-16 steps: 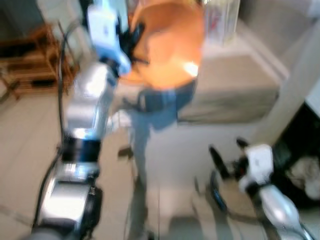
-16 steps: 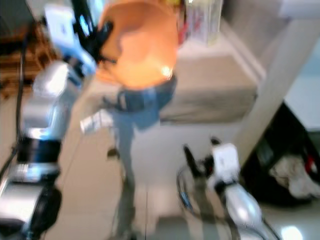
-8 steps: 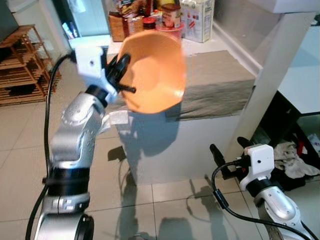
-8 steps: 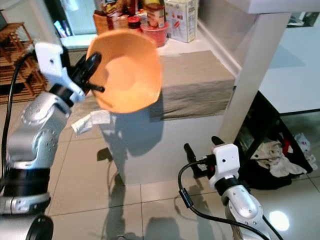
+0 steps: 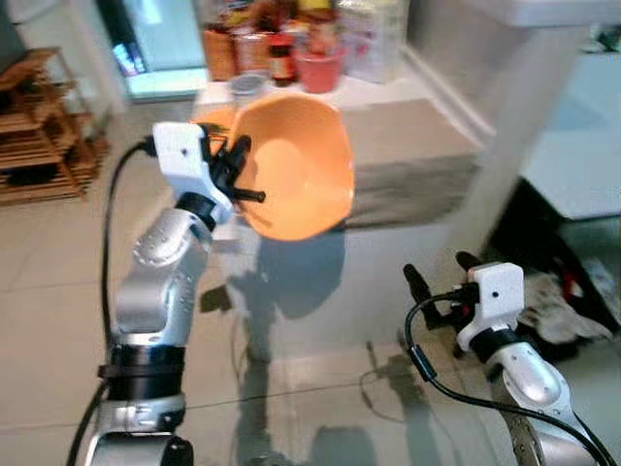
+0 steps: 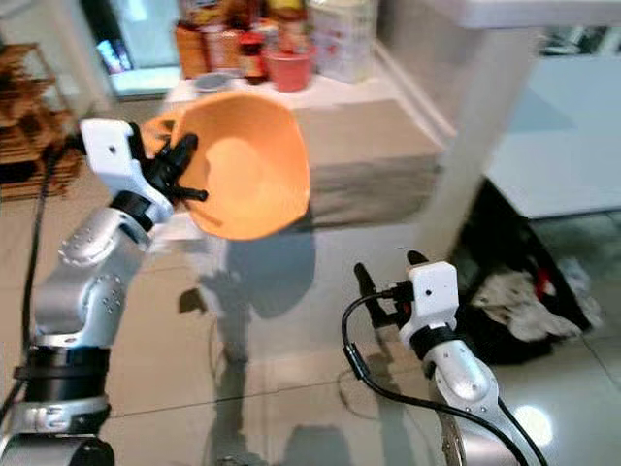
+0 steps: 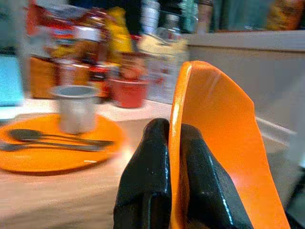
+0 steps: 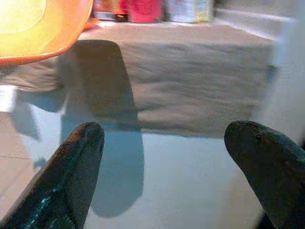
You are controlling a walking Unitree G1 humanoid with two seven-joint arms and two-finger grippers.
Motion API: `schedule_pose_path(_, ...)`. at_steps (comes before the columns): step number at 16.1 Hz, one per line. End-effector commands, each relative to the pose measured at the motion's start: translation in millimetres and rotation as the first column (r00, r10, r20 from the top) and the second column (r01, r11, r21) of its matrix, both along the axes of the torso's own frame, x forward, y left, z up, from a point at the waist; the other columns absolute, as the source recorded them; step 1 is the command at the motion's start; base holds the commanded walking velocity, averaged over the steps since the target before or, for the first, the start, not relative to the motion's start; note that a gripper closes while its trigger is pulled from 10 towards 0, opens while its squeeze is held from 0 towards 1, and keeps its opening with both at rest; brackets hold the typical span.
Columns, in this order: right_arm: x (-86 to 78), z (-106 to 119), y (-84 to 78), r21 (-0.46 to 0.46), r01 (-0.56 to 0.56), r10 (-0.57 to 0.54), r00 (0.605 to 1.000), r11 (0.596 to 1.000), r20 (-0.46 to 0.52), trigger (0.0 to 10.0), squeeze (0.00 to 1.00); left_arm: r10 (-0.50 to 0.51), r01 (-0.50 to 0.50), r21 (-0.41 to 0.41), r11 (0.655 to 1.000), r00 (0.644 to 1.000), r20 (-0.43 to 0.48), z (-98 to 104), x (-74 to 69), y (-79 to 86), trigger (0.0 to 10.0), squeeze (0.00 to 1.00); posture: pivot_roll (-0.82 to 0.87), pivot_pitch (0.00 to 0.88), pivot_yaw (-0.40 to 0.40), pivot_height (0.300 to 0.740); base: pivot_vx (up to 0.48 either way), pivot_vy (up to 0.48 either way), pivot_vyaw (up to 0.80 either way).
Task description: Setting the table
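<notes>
The left gripper [image 7: 169,157] pinches the orange bowl's [image 5: 296,180] rim (now lower) above the grey-clothed counter [image 5: 408,155]; right gripper [image 8: 167,167] gapes empty at five o'clock.

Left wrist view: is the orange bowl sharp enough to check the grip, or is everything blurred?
Left wrist view: orange bowl rim and clamping fingers fairly sharp; plate, cup and jars behind soft. Eye views: slightly smeared throughout; bowl's shadow falls on the table front.

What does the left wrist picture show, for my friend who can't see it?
The left claw pinches the rim of an orange bowl held on edge. Behind it, on the counter, an orange plate carries a metal cup and dark cutlery, with blurry jars and a red pot farther back.
</notes>
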State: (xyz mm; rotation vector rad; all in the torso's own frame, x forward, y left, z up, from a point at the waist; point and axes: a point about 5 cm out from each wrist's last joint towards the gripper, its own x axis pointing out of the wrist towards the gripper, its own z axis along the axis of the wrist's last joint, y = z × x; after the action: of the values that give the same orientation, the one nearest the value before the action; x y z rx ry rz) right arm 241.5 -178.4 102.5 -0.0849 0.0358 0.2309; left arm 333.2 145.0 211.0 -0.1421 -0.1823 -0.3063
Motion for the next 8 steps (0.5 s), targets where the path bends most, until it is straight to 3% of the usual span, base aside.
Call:
schedule_pose_path(1, 1.0, 1, -5.8, -0.007, 0.026, -0.026, 1.000, 1.000, -0.003, 10.0, 0.00, -0.021, 0.021, -0.005, 1.000, 0.999, 0.031, 6, -2.1, -6.5, 0.0, 0.00, -0.02, 0.000, 0.053, 0.740, 0.000, -0.446, 0.00)
schedule_pose_path(2, 0.8, 1, -6.6, -0.008, 0.027, -0.027, 1.000, 1.000, -0.003, 10.0, 0.00, -0.021, 0.022, -0.007, 1.000, 0.999, 0.030, 6, -2.6, -7.2, 0.0, 0.00, -0.02, 0.000, 0.053, 0.740, 0.000, -0.446, 0.00)
schedule_pose_path(6, -1.1, 2, -13.2, -0.018, 0.034, -0.034, 0.999, 0.999, -0.007, 10.0, 0.00, -0.011, 0.012, 0.028, 1.000, 1.000, -0.009, -5, -2.8, -6.0, 0.0, 0.00, -0.02, 0.000, 0.055, 0.740, 0.321, -0.350, 0.00)
schedule_pose_path(8, -1.4, 3, -11.9, -0.016, 0.031, -0.031, 1.000, 0.999, 0.000, 10.0, 0.00, -0.009, 0.012, 0.054, 0.998, 0.998, -0.064, -15, -1.1, -4.6, 0.0, 0.00, -0.02, 0.000, 0.058, 0.740, 0.000, 0.000, 0.00)
